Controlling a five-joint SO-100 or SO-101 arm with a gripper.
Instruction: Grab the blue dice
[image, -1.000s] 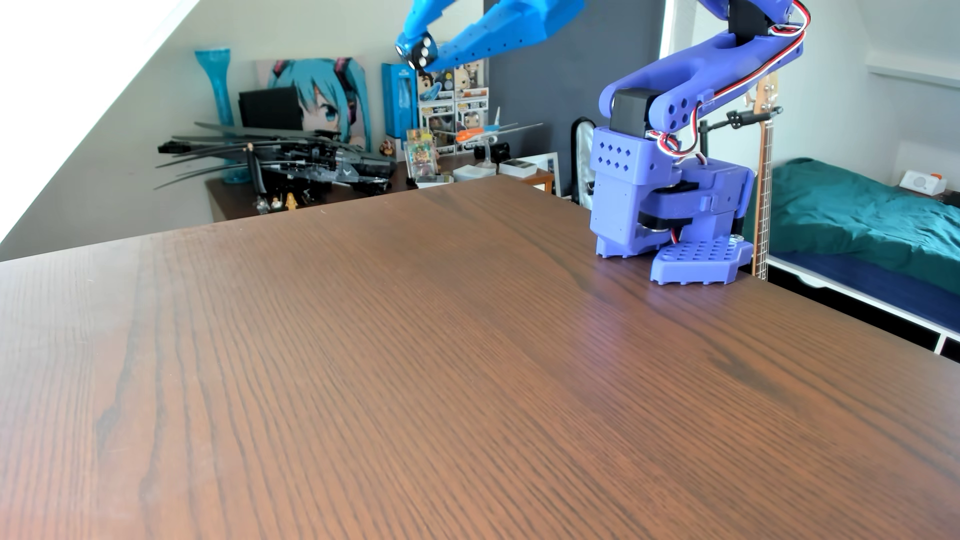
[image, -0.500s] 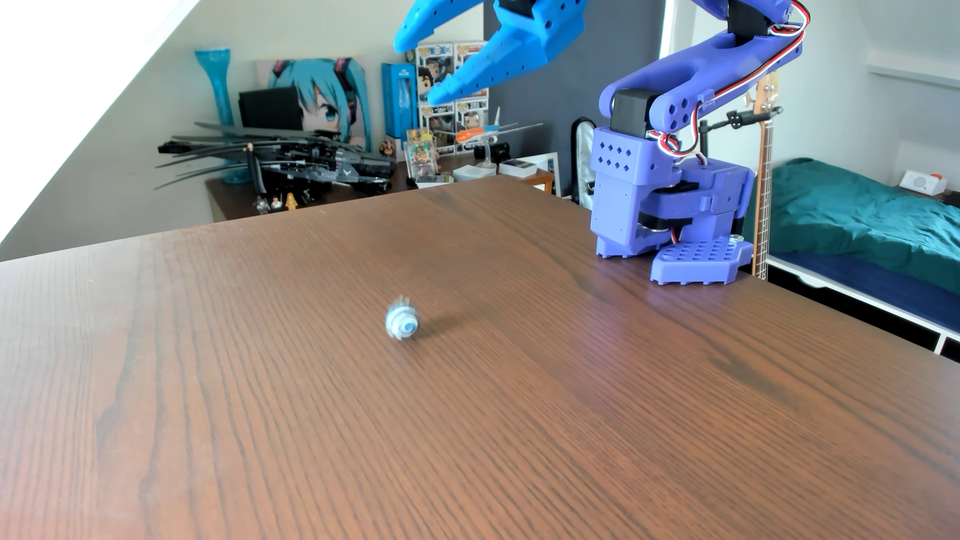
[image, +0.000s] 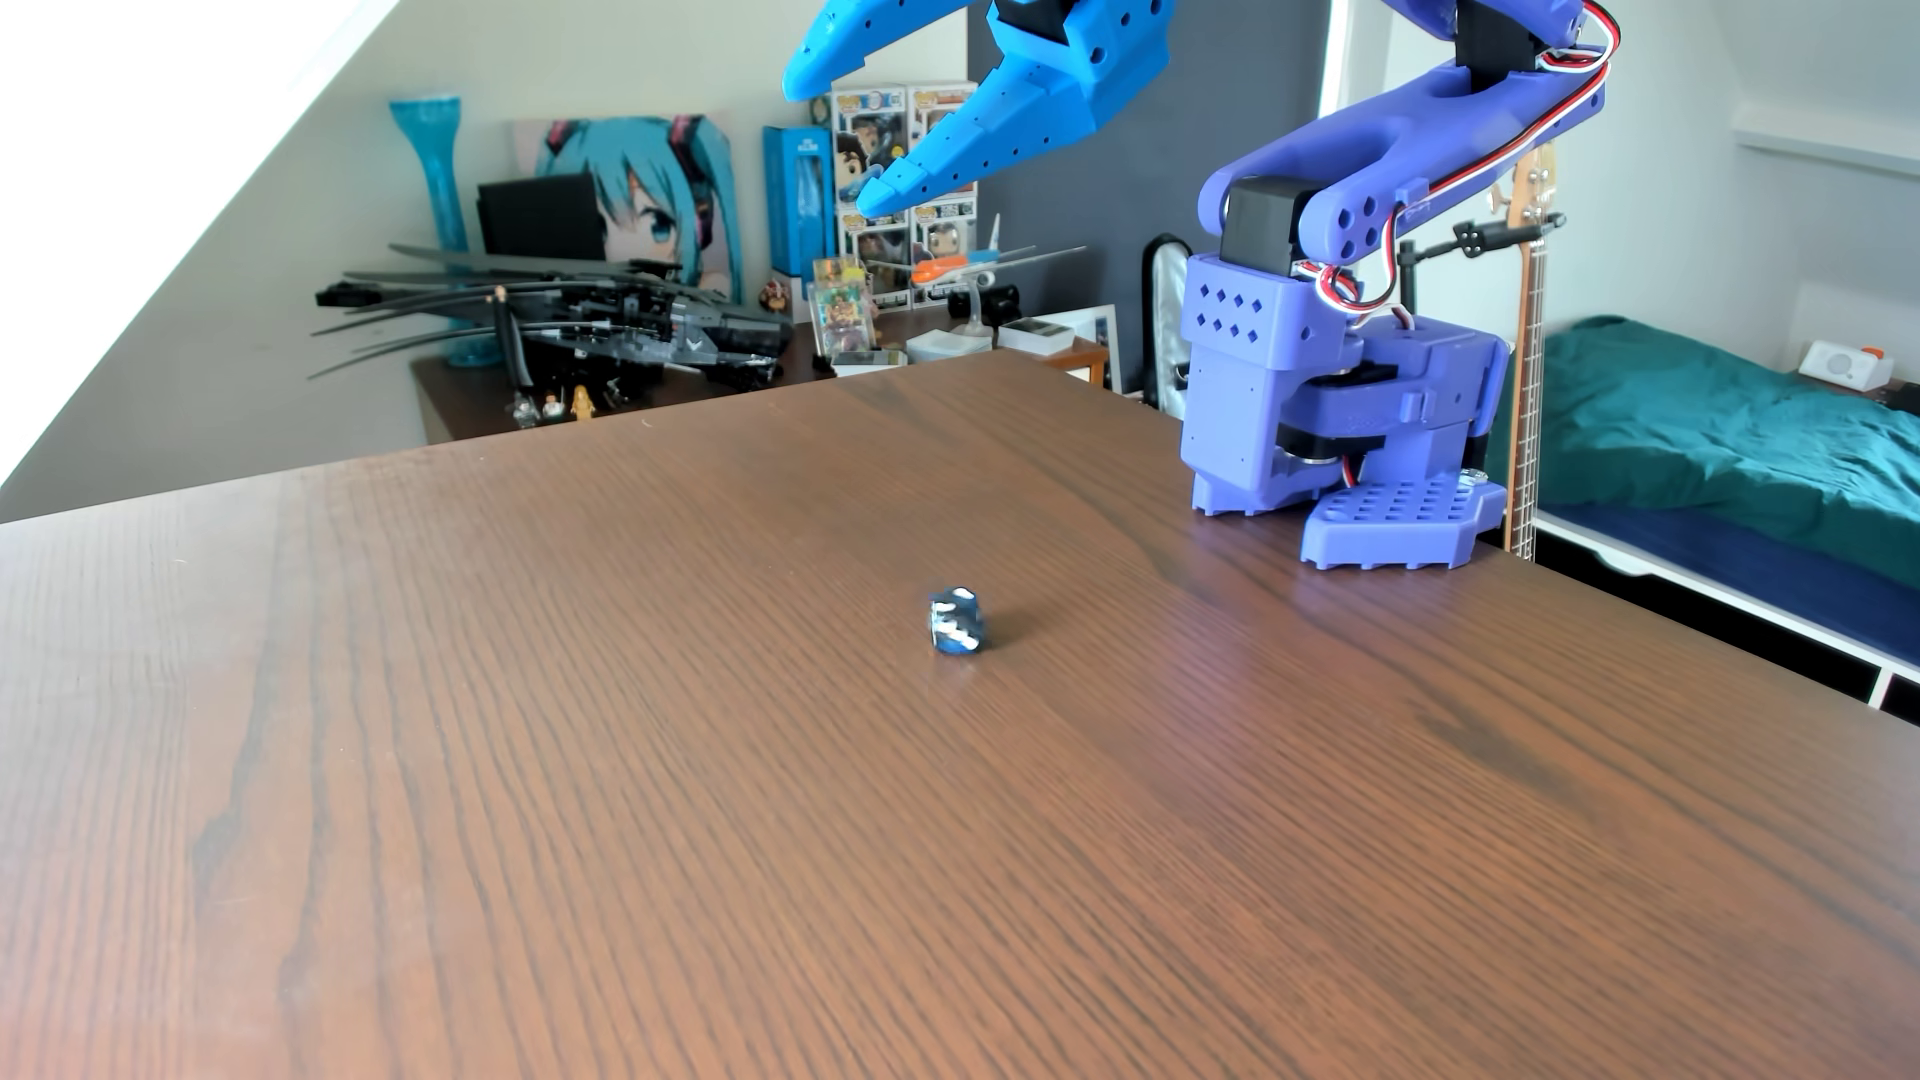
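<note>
View: a single camera looks low across a brown wooden table (image: 520, 779) toward a cluttered room.
My claw: my claw (image: 831, 145) hangs high at 12 o'clock of the picture, its two bright blue fingers (image: 977, 135) spread wide apart and holding nothing; the tips point down toward 8 o'clock.
My arm: its purple links come in from the 1 o'clock corner and fold down to my base (image: 1340, 415), which is fixed at the table's far edge at about 2 o'clock.
Die: the blue die (image: 957, 621) sits on the bare wood just below the picture's centre, alone, with white marks on its marbled faces. It looks a little blurred, so I cannot read its pips.
Die and claw: the die lies well below my fingertips, toward 5 o'clock from them, with clear air between us. Nothing touches it.
Die and base: my base stands at 2 o'clock from the die, well apart from it.
Background: beyond the table at 11 o'clock, a dark model helicopter (image: 582, 322) sits on a desk; a bed with a teal cover (image: 1704, 426) lies at 3 o'clock.
</note>
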